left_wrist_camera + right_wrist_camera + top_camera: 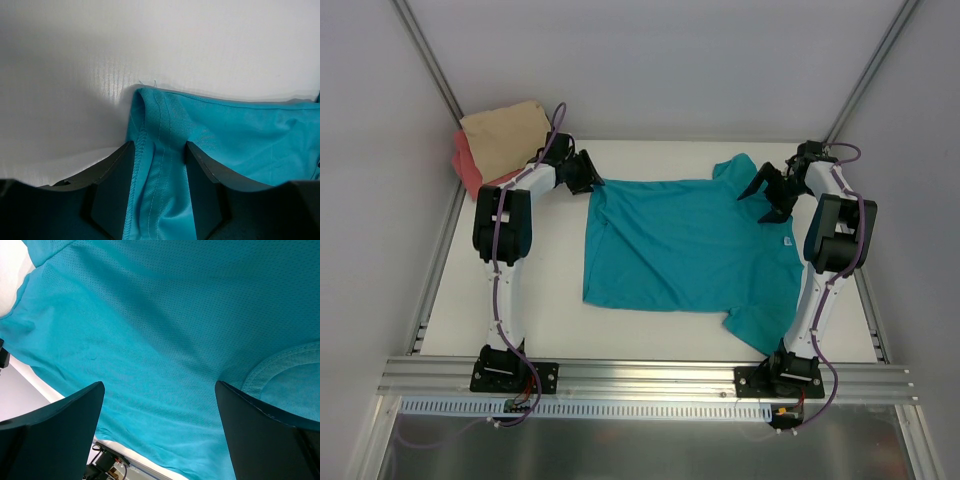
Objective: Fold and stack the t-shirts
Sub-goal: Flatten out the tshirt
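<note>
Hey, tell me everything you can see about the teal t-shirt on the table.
The teal t-shirt is a short-sleeved tee of soft, finely meshed knit. It is spread nearly flat on the white table, collar toward the robot's right, hem toward its left. A small white neck label shows inside the collar. One sleeve points far, one near. The left claw straddles the stitched far hem corner, where the cloth bunches; whether it pinches is unclear. The open right claw hangs over the collar end.

Teal t-shirt [685, 250] spread on the white table [550, 320] — both my claws at its far edge.
My left claw [588, 178] meets its far-left corner; my right claw [765, 190] gapes by the far sleeve — tan t-shirt [505, 135] on coral-pink t-shirt [468, 165], far left.
</note>
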Tool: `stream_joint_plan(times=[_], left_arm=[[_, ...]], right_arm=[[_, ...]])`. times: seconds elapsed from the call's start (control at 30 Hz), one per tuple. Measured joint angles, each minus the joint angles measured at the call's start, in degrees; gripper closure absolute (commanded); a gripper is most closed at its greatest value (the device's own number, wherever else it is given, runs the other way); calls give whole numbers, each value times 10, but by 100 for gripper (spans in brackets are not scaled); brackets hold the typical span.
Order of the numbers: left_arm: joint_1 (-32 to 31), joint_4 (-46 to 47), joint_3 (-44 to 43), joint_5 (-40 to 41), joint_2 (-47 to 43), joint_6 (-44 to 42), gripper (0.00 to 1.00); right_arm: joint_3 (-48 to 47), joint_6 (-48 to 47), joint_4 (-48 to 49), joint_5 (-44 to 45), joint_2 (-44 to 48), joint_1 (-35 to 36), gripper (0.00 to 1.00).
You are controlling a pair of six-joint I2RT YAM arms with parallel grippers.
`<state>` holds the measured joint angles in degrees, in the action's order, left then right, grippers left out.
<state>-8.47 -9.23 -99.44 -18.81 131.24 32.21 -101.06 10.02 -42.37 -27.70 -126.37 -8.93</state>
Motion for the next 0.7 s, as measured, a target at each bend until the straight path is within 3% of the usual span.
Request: stream_joint_plan(times=[0.37,0.5,0.6,0.7], left_arm=[[3,23,-6,0,8,6,64],[3,31,-17,0,25,15,76],[3,36,-25,0,36,19,100],[3,39,-31,0,43,19,100]], right_arm=[[-2,-2,-14,0,0,0,1],[-5,-4,-19,0,0,0,1],[-6,-5,-20,0,0,0,0],[-6,-5,-21,0,0,0,0]])
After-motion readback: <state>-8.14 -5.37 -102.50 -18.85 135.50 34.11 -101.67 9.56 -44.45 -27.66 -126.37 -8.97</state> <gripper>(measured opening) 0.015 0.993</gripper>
